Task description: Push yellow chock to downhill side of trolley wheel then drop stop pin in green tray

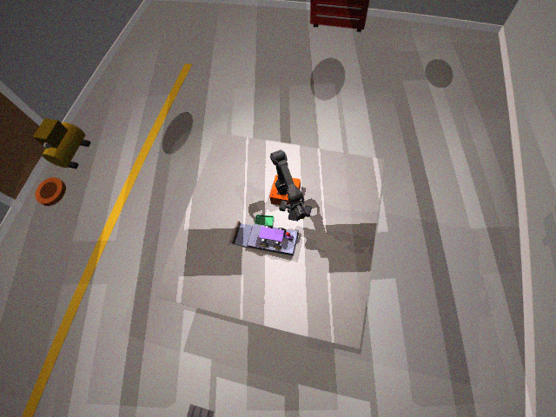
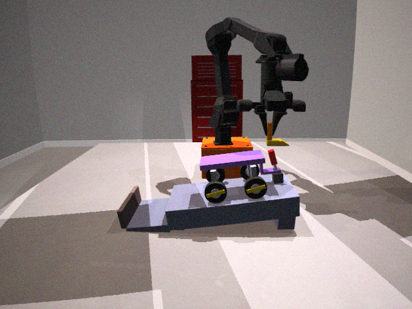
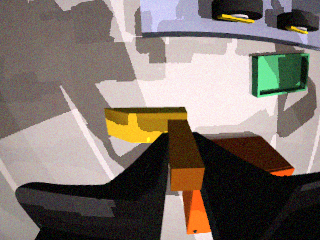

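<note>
Grey floor. My gripper (image 2: 271, 123) clamps chock (image 2: 277, 142) handle, aloft upper right; trolley (image 2: 232, 159) unchocked, stop pin (image 2: 271, 156) in.

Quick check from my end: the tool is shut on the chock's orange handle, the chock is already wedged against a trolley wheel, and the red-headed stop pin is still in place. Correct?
Not quite. The yellow chock is not at a wheel: the exterior view shows it hanging from the tool by its orange handle, off beyond the uphill end of the trolley. The rest holds: the tool is shut on the handle, and the red-headed stop pin is still in place.
</note>
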You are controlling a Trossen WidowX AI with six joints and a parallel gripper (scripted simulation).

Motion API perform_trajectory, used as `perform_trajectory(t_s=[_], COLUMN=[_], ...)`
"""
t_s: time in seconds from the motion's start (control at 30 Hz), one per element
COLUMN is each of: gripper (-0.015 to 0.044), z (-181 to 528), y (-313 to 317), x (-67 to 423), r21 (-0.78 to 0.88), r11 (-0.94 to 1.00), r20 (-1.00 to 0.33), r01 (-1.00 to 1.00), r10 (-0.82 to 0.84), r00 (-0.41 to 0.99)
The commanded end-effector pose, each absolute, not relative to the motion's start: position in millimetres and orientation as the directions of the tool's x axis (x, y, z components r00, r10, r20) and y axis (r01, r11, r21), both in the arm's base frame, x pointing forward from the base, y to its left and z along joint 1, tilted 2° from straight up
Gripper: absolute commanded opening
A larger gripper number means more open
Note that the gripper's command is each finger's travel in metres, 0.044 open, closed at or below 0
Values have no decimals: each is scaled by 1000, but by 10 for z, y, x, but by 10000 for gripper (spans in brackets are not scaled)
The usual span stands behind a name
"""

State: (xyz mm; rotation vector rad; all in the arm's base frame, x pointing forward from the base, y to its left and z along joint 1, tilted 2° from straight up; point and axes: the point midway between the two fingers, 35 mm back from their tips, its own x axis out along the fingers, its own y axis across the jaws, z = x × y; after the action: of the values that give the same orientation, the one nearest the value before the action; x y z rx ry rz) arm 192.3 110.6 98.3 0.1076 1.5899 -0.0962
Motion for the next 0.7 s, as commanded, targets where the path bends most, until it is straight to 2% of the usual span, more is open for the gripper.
perform_trajectory(t_s=[0.0,0.67], gripper=[0,0], z=[973,921], y=[982,263], x=[1940,2065], r21=[2,-4], r11=[994,995], r20=[-1000,-1000], r01=[111,101], r10=[5,-2], r00=[-21,-20])
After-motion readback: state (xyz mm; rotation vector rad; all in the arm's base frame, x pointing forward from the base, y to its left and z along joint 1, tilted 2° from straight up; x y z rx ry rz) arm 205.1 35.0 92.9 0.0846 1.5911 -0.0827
